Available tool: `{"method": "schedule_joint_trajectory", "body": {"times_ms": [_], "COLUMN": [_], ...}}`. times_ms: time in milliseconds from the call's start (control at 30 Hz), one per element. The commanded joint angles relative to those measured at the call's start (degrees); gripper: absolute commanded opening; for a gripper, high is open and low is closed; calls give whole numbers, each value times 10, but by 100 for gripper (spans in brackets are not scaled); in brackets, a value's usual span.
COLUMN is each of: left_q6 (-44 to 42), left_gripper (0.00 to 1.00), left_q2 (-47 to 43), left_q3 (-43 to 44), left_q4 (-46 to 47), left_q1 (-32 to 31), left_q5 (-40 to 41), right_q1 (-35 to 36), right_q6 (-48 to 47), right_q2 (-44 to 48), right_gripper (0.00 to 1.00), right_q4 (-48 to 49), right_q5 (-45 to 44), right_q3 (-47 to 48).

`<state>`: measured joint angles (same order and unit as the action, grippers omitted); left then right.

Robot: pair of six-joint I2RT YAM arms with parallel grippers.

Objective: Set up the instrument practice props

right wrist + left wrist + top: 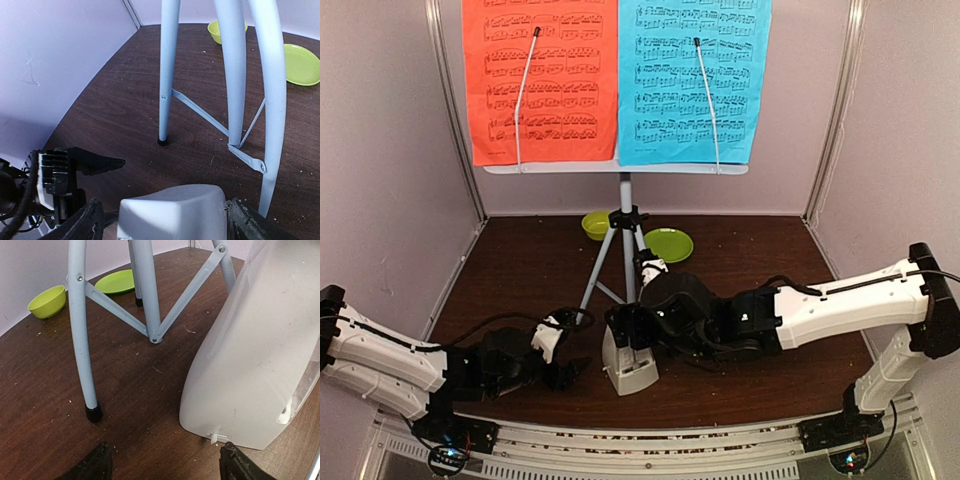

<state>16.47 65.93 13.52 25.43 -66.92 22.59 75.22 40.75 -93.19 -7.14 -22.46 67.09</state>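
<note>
The grey tripod stands mid-table and carries the pale grey desk with the red sheet and the blue sheet. The whitish metronome stands upright in front of the tripod. My right gripper is open with its jaws on either side of the metronome; one finger touches it and a small gap shows at the other. My left gripper is open and empty, low over the table just left of the metronome, near a tripod leg.
A lime-green bowl and a lime-green plate lie behind the tripod. The tripod legs and braces spread over the middle of the brown table. Pale walls close the left, right and back sides.
</note>
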Motion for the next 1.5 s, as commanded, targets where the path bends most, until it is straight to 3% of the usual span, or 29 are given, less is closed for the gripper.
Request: {"method": "schedule_joint_trajectory", "body": {"times_ms": [0, 167, 300, 833, 1133, 1467], "left_q6": [7, 9, 12, 10, 4, -2], "left_gripper": [76, 75, 71, 39, 25, 15], "left_q2": [1, 0, 4, 59, 89, 115], "left_q3": [-1, -2, 0, 46, 59, 72], "left_q4": [18, 17, 21, 8, 18, 44], "left_q1": [7, 11, 21, 42, 54, 71], "left_q5": [-14, -22, -38, -106, -131, -172], "right_q1": [1, -28, -82, -120, -127, -131], "right_q6": [-31, -87, -93, -150, -162, -145], "right_q2": [57, 155, 200, 92, 41, 0], "right_gripper": [89, 90, 83, 28, 22, 18], "right_q4": [36, 73, 113, 228, 278, 352], "right_q5": [25, 68, 142, 246, 250, 303], "right_q3": [-18, -113, -202, -285, -284, -302]}}
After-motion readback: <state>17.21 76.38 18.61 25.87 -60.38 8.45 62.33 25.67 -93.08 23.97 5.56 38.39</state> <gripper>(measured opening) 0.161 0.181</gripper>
